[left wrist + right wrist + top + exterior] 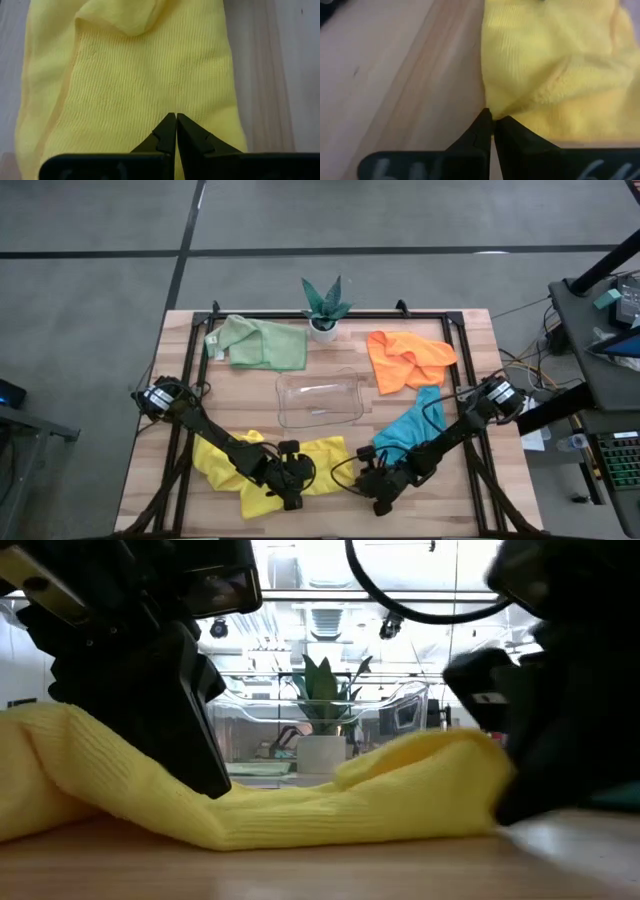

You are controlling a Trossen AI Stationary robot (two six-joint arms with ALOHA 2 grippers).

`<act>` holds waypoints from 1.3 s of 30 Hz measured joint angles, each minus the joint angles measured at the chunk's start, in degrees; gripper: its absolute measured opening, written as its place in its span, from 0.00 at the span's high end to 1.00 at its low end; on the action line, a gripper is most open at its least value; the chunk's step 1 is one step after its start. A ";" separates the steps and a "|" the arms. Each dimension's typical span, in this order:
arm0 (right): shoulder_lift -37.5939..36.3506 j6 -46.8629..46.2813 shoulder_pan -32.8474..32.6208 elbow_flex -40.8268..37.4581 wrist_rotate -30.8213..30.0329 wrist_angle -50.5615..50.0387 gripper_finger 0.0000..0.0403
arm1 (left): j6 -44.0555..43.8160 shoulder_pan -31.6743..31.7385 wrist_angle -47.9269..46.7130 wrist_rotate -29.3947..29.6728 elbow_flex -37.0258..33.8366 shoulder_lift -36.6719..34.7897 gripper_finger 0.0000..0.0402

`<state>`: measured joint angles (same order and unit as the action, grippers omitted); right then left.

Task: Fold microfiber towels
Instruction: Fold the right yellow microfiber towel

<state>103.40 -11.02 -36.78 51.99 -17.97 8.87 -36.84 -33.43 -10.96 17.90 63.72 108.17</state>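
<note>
A yellow microfiber towel (262, 470) lies rumpled on the near part of the table. My left gripper (292, 498) is shut on it near its near edge. My right gripper (372, 482) is shut at the towel's right end (470, 765). Farther back lie a teal-blue towel (410, 430), an orange towel (405, 358) and a pale green towel (258, 343), each crumpled on the tabletop with no gripper on it. My left gripper has its shut fingertips (170, 122) in the towel's upper surface (150, 95), slanting down from the far left. The cloth dips under them (225, 802) and stays on the table. How many layers are caught does not show. My right gripper pinches the towel's right edge (495, 106) at its fingertips (482, 122), slanting down from the far right. The edge bunches into a small fold there. The towel still rests on the table, slack.
A clear plastic tray (320, 412) sits mid-table just beyond the yellow towel. A small potted plant (325, 308) stands at the far edge. Bare wood (395, 75) lies between the towel's right end and the teal-blue towel, and along the near edge.
</note>
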 joint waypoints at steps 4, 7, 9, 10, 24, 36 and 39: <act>-0.89 -1.45 -0.72 0.01 0.08 -3.55 0.98 | -0.26 0.00 0.04 -0.01 0.00 -0.18 1.00; -1.09 -2.24 -0.87 0.02 1.17 -4.48 0.98 | -0.29 0.00 0.51 -0.01 0.00 -0.31 1.00; -1.46 -3.27 -0.96 0.04 2.37 -5.39 0.97 | -0.29 -0.02 1.46 -0.02 0.00 -0.32 1.00; -1.64 -3.60 -1.03 0.04 2.69 -5.88 0.96 | -0.27 0.00 2.05 -0.03 0.00 -0.32 1.00; -12.21 -11.73 -1.11 -0.07 3.23 -23.37 0.65 | -0.24 -0.01 3.30 -0.03 0.01 -0.35 1.00; -22.70 -4.69 -1.09 -0.56 -15.31 -18.88 0.63 | 1.19 0.07 3.65 0.43 7.55 -5.99 1.00; -23.57 2.33 -1.07 -3.37 -17.58 -7.12 0.63 | 7.94 0.16 6.66 9.22 10.55 -6.11 1.00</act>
<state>79.83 -8.69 -37.85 48.62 -35.55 1.75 -28.90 -33.27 -4.30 27.12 74.28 102.06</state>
